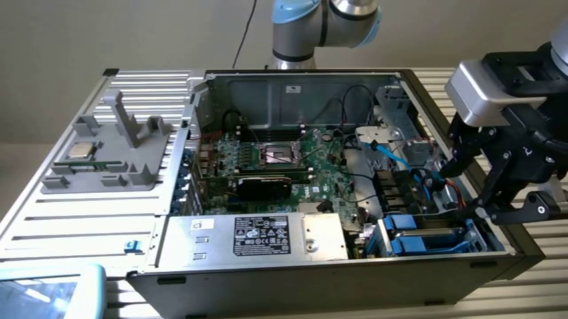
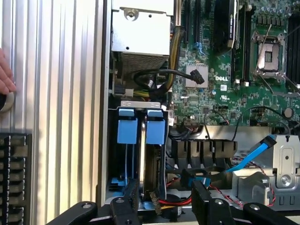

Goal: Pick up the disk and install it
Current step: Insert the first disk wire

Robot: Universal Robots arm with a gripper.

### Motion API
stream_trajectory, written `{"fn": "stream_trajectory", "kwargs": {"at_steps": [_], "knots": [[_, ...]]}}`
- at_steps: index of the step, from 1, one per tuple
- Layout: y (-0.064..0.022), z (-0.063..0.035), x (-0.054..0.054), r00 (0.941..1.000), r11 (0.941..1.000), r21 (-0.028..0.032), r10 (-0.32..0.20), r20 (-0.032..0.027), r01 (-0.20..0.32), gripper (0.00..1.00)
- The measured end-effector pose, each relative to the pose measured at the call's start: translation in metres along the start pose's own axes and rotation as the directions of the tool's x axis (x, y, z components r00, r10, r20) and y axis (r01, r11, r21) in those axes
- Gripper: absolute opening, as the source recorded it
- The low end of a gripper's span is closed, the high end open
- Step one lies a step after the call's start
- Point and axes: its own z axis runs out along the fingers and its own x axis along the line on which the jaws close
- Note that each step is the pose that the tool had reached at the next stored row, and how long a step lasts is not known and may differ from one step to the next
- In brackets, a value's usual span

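The disk (image 2: 151, 164) stands on edge in the drive bay at the corner of the open computer case (image 1: 177, 199). It is a grey metal slab with a bright blue carrier tab (image 2: 155, 131) at its end, and a second blue tab (image 2: 127, 131) sits beside it. In the exterior view the disk (image 1: 426, 232) and its blue frame lie low at the case's right front. My gripper (image 1: 467, 193) hangs just above that bay, open. In the wrist view the gripper (image 2: 164, 196) has its black fingers (image 2: 127, 201) spread on either side of the disk's near end, not pressing it.
A silver power-supply box (image 1: 257, 236) with a black-and-white label fills the case's front. The motherboard (image 1: 284, 166) lies behind it. Blue and red cables (image 2: 253, 152) run beside the bay. A grey fixture with a small chip (image 1: 82, 149) sits on the ribbed table. A hand (image 2: 4, 75) rests there too.
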Motion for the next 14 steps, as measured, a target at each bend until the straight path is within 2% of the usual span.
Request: {"fn": "stream_trajectory", "kwargs": {"at_steps": [2, 3, 4, 14], "knots": [[-0.0004, 0.0007, 0.001, 1.0, 0.9999, -0.0105, -0.002, 0.0094, 0.002, 0.56], [-0.0007, 0.0009, 0.001, 0.9999, 0.9999, -0.0149, -0.003, 0.0127, 0.003, 0.56], [-0.0011, 0.001, 0.001, 0.9999, 0.9998, -0.0178, -0.005, 0.0135, 0.005, 0.56], [-0.0105, -0.0005, 0.011, 0.9996, 0.9993, -0.0268, -0.024, 0.0137, 0.024, 0.56]]}}
